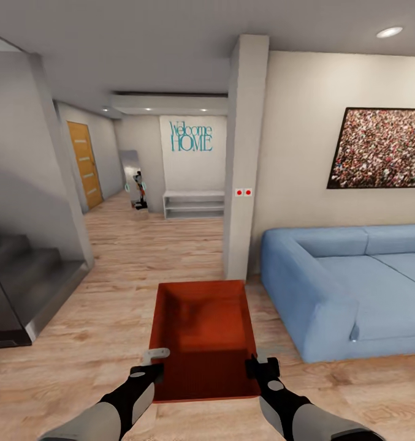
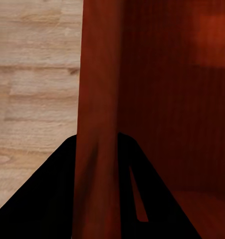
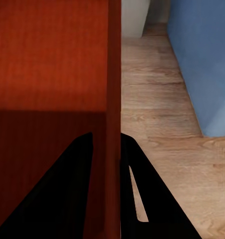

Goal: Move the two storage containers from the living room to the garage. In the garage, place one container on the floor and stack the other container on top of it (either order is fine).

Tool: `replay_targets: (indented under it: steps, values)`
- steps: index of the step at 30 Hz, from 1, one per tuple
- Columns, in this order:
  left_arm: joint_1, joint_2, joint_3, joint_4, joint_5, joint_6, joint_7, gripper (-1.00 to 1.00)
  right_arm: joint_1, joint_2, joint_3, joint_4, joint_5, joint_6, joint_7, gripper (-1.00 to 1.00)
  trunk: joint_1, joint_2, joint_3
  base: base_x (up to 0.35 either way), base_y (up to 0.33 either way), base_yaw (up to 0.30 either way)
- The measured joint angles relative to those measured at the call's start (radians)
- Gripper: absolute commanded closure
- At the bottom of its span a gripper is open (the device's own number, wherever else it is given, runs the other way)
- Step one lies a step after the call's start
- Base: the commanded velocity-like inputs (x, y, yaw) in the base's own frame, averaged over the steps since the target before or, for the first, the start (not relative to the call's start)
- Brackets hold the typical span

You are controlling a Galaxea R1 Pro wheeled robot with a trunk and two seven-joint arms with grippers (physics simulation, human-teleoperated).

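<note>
One orange-red open-top storage container [image 1: 204,334] hangs in front of me over the pale wood-plank floor of the living room. My left gripper [image 1: 153,372] is shut on its left wall [image 2: 95,124], one black finger on each side. My right gripper [image 1: 255,369] is shut on its right wall [image 3: 113,99] the same way. The bin is empty and level.
A blue sofa [image 1: 354,288] stands close on the right, below a framed picture [image 1: 382,149]. A white pillar [image 1: 244,165] rises just beyond the bin. Dark stairs [image 1: 20,282] lie to the left. A hallway with a white shelf [image 1: 194,204] and a wooden door [image 1: 84,164] opens ahead.
</note>
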Motion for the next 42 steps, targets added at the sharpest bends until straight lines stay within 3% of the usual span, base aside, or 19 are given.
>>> replay_targets:
  steps: [23, 34, 42]
  values:
    - [0.001, 0.000, -0.002, 0.003, 0.008, -0.012, 0.001, 1.00, -0.001, -0.001, -0.002, -0.004, 0.009, -0.001, 0.000, 1.00, 0.000, 0.000, 0.000, 0.000, 0.000, 0.273]
    - [0.001, 0.000, -0.004, 0.007, 0.013, -0.018, 0.001, 1.00, 0.000, -0.001, -0.001, -0.005, 0.012, -0.002, 0.000, 1.00, 0.000, 0.000, 0.000, 0.037, 0.000, 0.025]
    - [0.001, -0.001, -0.002, 0.007, 0.011, -0.018, 0.001, 1.00, 0.000, -0.001, 0.002, -0.005, 0.009, -0.001, 0.000, 1.00, -0.001, 0.000, 0.000, 0.268, 0.000, 0.000]
